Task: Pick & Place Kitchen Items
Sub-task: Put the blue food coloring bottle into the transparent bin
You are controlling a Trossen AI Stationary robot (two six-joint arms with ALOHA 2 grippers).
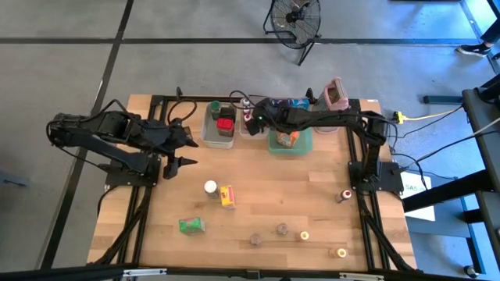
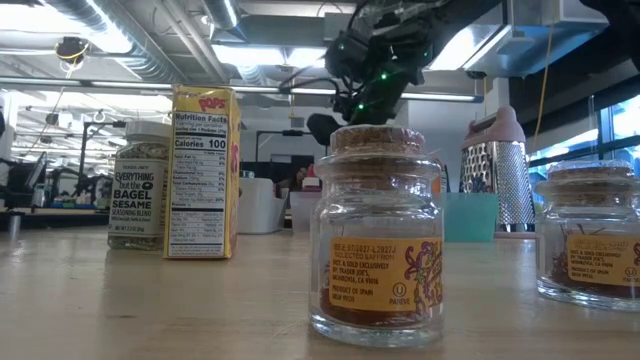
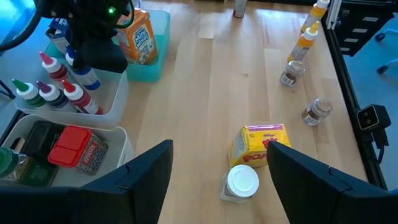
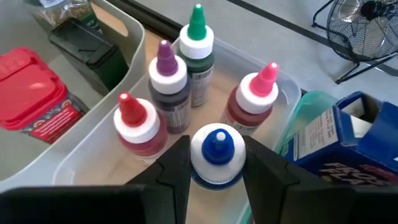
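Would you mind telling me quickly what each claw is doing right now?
Left claw: open, holding nothing.
Right claw: shut on the blue-capped bottle in the clear tub.

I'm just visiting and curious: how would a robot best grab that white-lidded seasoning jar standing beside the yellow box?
Probably from straight above, fingers closing across the round body just under the white lid of the seasoning jar. It stands upright, and the yellow box sits close against one side, so the fingers should straddle the two free sides. The left gripper, open, is higher up and off to one side of it.
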